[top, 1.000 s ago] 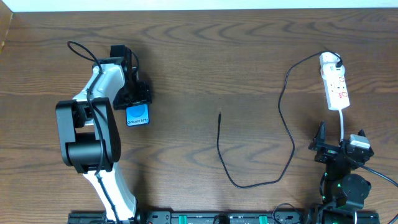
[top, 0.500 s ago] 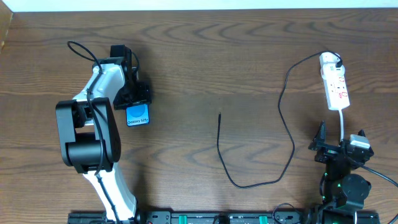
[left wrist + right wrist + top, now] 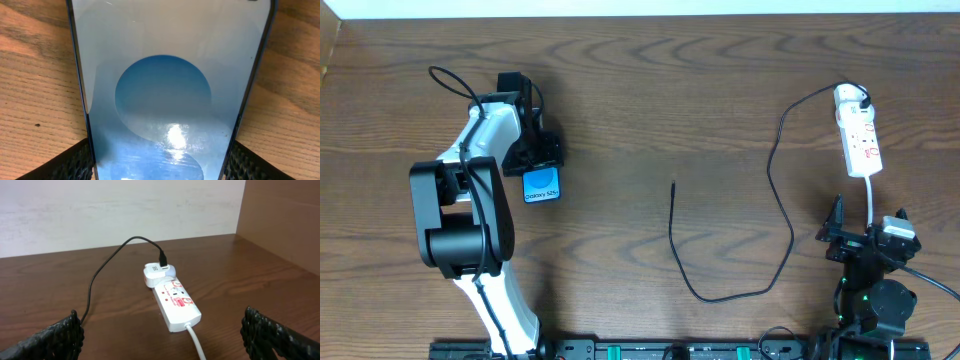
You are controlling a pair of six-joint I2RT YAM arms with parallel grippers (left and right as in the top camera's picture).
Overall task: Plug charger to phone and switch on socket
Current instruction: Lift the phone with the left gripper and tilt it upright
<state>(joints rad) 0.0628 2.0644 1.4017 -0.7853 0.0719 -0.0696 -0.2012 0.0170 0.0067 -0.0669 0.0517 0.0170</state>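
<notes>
At frame left, the left claw (image 3: 534, 152) pinches the phone (image 3: 541, 186) by its sides. Lower right, the right claw (image 3: 868, 228) gapes wide, just below the socket (image 3: 858, 135).

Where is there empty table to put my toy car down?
Bare table lies between the phone and the loose tip of the charger, and along the far edge above both. It is crowded on the right, where the charger loops to the socket near the right gripper.

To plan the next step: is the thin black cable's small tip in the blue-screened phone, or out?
Out. The thin black cable's tip lies free on the wooden table, apart from the blue-screened black phone.
</notes>
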